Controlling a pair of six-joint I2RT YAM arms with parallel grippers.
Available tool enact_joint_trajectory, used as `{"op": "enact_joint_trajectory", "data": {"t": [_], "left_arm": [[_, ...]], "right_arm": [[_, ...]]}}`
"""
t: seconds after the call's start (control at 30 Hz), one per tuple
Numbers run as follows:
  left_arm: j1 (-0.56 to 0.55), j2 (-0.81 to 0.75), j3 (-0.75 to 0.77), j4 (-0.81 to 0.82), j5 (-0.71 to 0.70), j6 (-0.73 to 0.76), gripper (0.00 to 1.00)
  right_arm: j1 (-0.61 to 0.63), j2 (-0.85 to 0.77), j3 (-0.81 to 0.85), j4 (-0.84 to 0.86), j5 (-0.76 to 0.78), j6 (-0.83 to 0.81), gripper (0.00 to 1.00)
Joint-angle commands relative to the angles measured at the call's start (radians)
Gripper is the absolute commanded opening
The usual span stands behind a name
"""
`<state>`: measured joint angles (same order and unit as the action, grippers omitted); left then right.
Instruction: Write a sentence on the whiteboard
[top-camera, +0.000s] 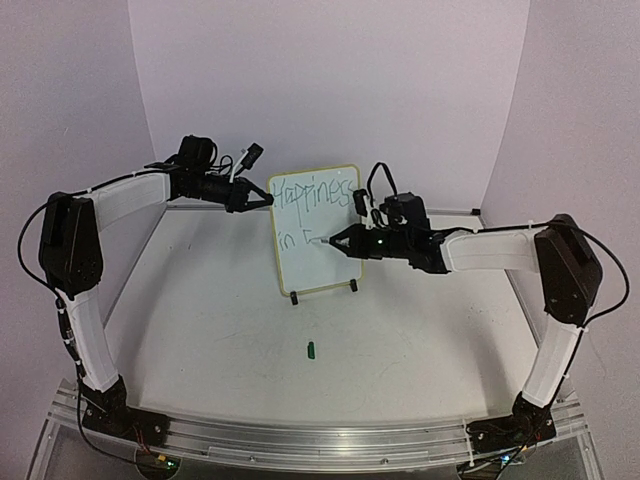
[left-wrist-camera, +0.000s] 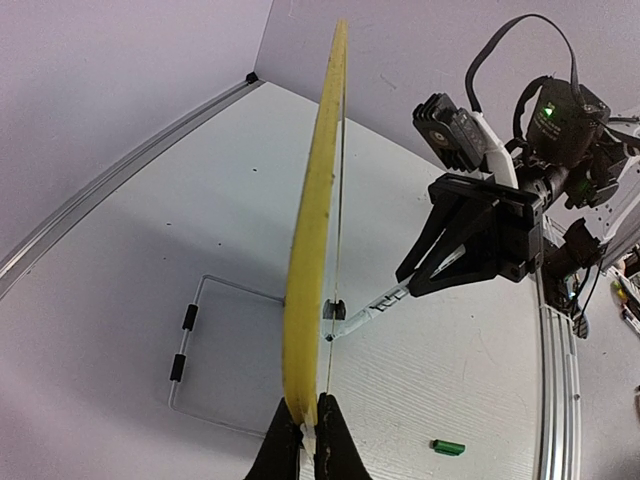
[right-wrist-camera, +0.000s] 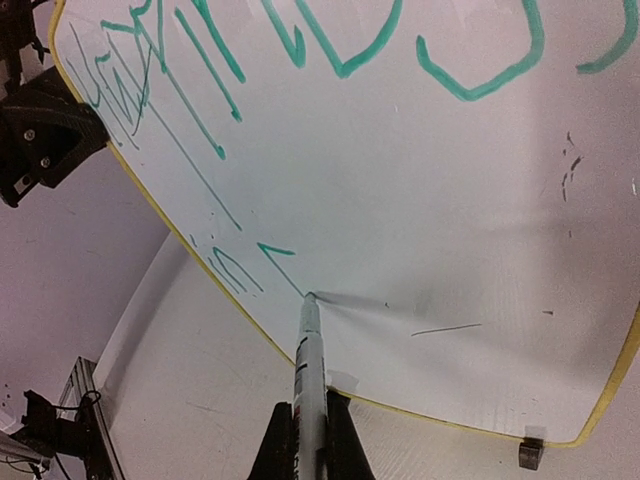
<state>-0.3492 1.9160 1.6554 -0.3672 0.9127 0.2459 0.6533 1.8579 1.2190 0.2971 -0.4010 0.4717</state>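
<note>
While the top view is taking in the whole counter and both arms, it is hiding how the claws are set, and the wrist views are supplying that. The whiteboard is standing upright toward the far edge of the counter, roughly midway between the left and right edges. It is leaning on a wire stand, whose frame behind the board is showing only in the left wrist view, where the board itself is appearing edge-on.

The left claw is pinching the board's yellow rim, its fingers closed tight on either face. From above, this grip is sitting at the board's upper left corner. The right claw is clamping a white pen between nearly closed fingers. The pen's tip is touching the lower left part of the board's front face, so the board is lying just ahead of that claw.

The sentence is running in green. The top view is giving "Happiness" along the top and "in" below it with a further stroke beside it. The right wrist view is showing the tip meeting the lower end of that stroke. A small green cap is lying on the counter in front of the board, toward the near edge and well apart from both claws.
</note>
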Motion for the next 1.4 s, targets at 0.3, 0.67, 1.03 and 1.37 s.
{"op": "enact_joint_trajectory", "data": {"t": [0.3, 0.67, 1.03, 1.37], "left_arm": [[-0.043, 0.027, -0.037, -0.147, -0.045, 0.029, 0.0], [-0.044, 0.029, -0.037, -0.147, -0.043, 0.03, 0.0], [-0.043, 0.029, -0.036, -0.149, -0.044, 0.029, 0.0], [-0.046, 0.026, -0.039, -0.148, -0.043, 0.029, 0.0]], "right_arm": [[-0.004, -0.039, 0.04, 0.023, 0.045, -0.012, 0.0], [-0.002, -0.014, -0.037, -0.003, 0.054, -0.012, 0.0], [0.012, 0.061, -0.005, -0.007, 0.033, -0.014, 0.0], [0.022, 0.034, 0.033, 0.076, -0.029, 0.035, 0.0]]}}
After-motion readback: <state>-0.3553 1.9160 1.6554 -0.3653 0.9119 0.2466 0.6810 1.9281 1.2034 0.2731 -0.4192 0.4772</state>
